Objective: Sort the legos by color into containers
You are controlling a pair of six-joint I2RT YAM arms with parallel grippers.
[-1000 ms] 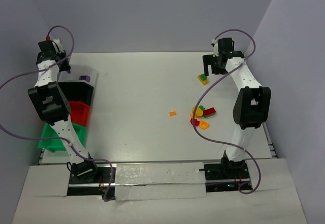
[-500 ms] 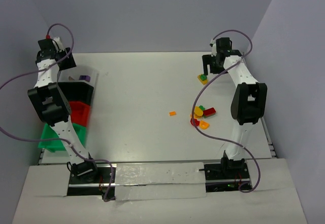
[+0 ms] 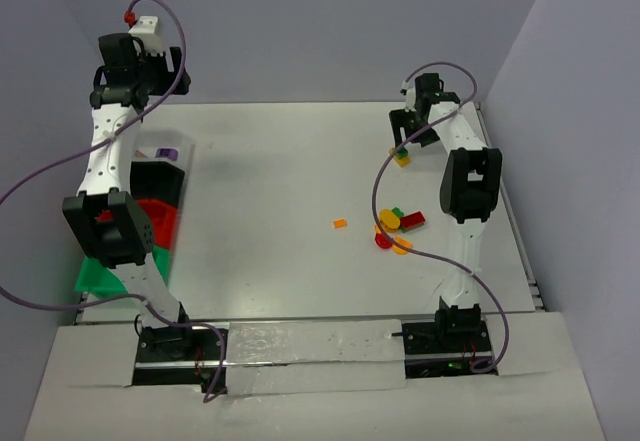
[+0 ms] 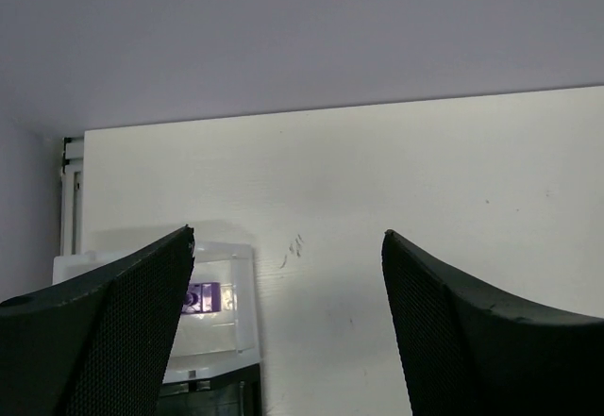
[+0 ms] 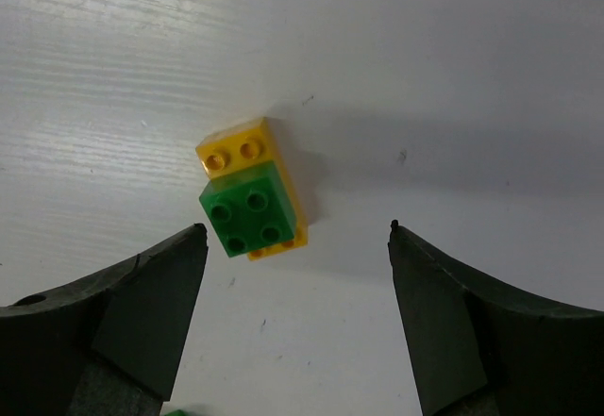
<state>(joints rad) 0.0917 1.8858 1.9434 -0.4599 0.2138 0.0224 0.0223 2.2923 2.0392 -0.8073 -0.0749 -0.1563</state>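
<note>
Two arms work over a white table [image 3: 270,171]. The left gripper [image 4: 288,341] hangs high above the far left corner, jaws spread wide and holding nothing. Below it the clear bin [image 4: 236,284], with one purple piece [image 4: 200,296] inside, sits close to the table's left edge. The black bin [image 3: 155,176], red bin [image 3: 160,221] and green bin [image 3: 95,279] follow it toward the near edge. The right gripper [image 5: 293,326], also wide, is poised over a green brick [image 5: 243,216] stacked on a yellow brick [image 5: 236,152] near the far right corner, touching neither. Several loose pieces [image 3: 395,229] cluster right of centre, with an orange piece [image 3: 340,224] lying apart on their left. A broad stretch of tabletop separates the bins from the pieces.
</note>
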